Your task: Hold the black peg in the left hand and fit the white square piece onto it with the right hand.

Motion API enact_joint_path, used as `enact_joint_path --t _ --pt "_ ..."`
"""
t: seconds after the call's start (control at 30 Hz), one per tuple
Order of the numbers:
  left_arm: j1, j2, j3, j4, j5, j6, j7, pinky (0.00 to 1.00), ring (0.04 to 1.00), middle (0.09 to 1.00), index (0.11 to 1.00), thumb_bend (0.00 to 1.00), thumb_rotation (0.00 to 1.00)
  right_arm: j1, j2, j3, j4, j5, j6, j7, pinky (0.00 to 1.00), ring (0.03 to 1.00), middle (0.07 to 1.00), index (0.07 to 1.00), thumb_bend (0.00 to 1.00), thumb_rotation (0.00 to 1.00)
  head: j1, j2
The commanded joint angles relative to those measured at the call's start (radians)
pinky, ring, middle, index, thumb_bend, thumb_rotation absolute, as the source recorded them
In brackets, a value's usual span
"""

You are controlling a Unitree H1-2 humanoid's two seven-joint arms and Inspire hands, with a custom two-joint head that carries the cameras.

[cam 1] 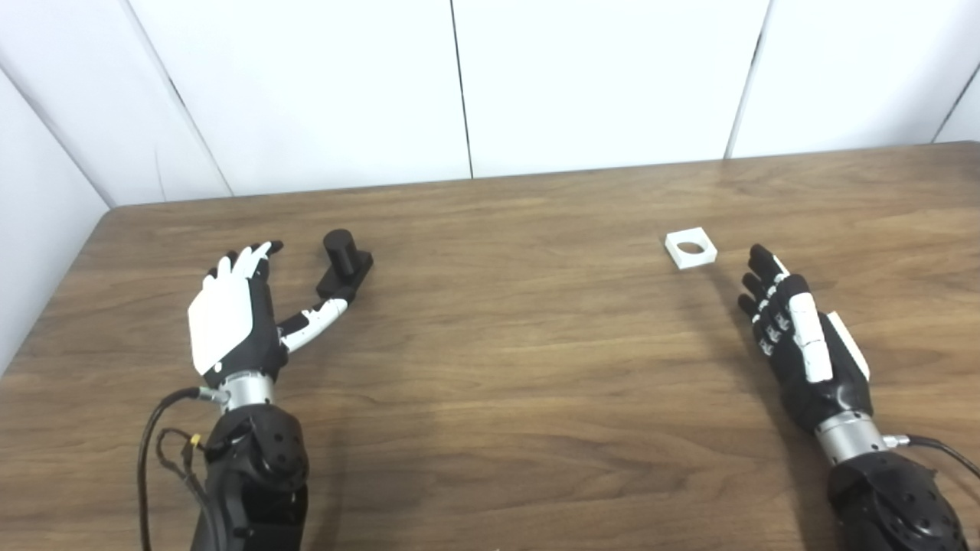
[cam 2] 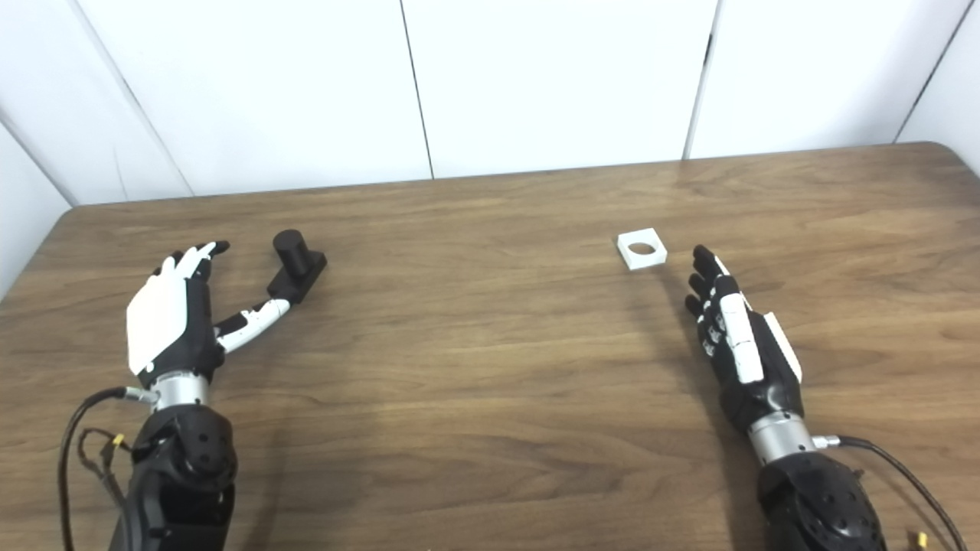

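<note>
The black peg [cam 1: 344,262], a short cylinder on a black base, stands on the wooden table [cam 1: 505,360] at the left. My left hand [cam 1: 241,310] lies open just left of it, fingers stretched forward and the thumb reaching out to the peg's base; I cannot tell whether it touches. The white square piece [cam 1: 690,249], with a round hole, lies flat at the right. My right hand [cam 1: 796,337] is open on its edge a little nearer and to the right of the piece, fingertips close to it but apart. Neither hand holds anything.
White wall panels [cam 1: 459,84] rise behind the table's far edge. The table's left edge runs near my left arm. Cables hang from both wrists [cam 1: 164,428].
</note>
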Motion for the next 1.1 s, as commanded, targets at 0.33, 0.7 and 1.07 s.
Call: enact_joint_path --t 0.33,0.7,1.07 --pt "-0.106 0.042 -0.041 0.1 0.147 0.004 -0.044 1.0 1.0 0.97 0.805 0.88 0.68 -0.017 0.002 0.003 -0.005 -0.006 -0.059 0.005 1.0 1.0 0.994 0.951 0.6 0.9 -0.002 -0.003" --pt "-0.158 0.022 -0.051 0.194 0.174 0.004 -0.049 1.0 1.0 0.976 0.796 0.86 0.68 -0.012 0.003 0.005 -0.001 -0.008 -0.068 0.004 1.0 1.0 0.994 0.949 0.61 0.9 -0.005 -0.006" --pt "-0.214 0.033 -0.075 0.314 0.176 0.004 -0.011 1.0 1.0 0.963 0.783 0.86 0.68 -0.002 0.004 0.003 -0.009 -0.003 -0.068 0.005 1.0 1.0 0.995 0.949 0.6 0.88 -0.009 -0.008"
